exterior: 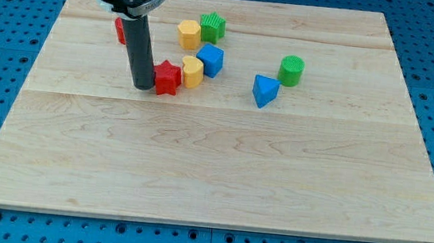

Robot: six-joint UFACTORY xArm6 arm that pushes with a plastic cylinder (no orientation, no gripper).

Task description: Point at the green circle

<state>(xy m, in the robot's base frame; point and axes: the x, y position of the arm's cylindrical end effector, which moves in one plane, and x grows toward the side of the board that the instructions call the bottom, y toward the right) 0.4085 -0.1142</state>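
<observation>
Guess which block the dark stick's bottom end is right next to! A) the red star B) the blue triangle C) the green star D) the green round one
A: my tip sits at the left side of the red star, seemingly touching it, while the green circle is far off toward the view's right, with the blue triangle just beside it.

Pale wooden board [212,169] before me, carrying red star [167,78], two yellow blocks [189,33] [192,71], blue cube [210,59], green star [212,27], blue triangle [265,90], green circle [291,70], my tip [141,87] resting just left of the red star
</observation>
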